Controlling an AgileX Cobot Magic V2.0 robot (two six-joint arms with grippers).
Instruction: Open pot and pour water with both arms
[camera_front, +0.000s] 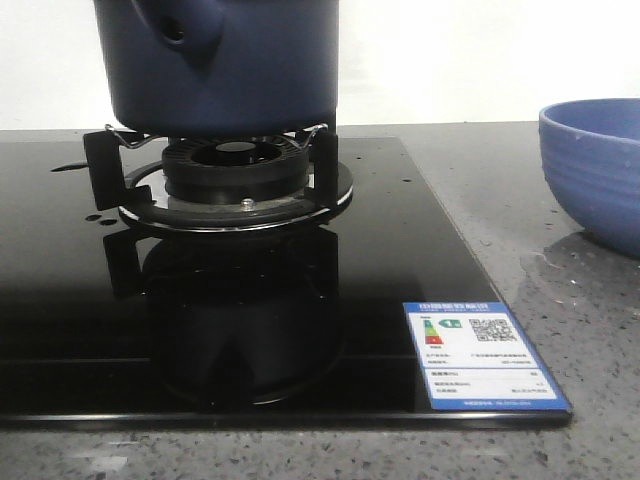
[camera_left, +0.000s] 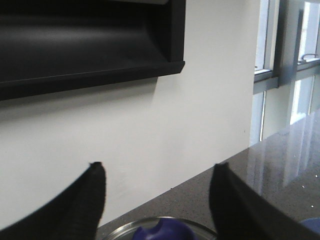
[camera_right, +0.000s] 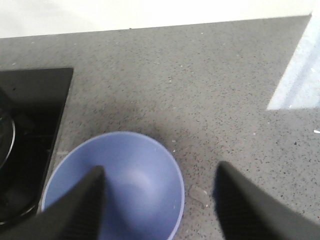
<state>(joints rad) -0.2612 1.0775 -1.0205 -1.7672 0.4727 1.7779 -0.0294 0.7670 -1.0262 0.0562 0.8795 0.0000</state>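
The dark navy-blue pot (camera_front: 225, 65) stands on the burner's black pan support (camera_front: 235, 170); its lug handle with a round hole (camera_front: 178, 30) faces the front. In the left wrist view my left gripper (camera_left: 157, 170) is open and empty above the pot's glass lid rim (camera_left: 125, 227) and blue knob (camera_left: 165, 231). My right gripper (camera_right: 160, 175) is open and empty, hovering over the lighter blue bowl (camera_right: 135, 185). Water shows only as drops and wet patches on the hob (camera_front: 95, 215) and the counter near the bowl (camera_front: 545, 262). Neither gripper shows in the front view.
The black glass hob (camera_front: 380, 300) carries a blue-and-white energy label (camera_front: 478, 352) at its front right corner. The ribbed blue bowl (camera_front: 595, 170) stands on the grey speckled counter (camera_front: 560, 320) to the right of the hob. A white wall and a dark range hood (camera_left: 90, 45) lie behind.
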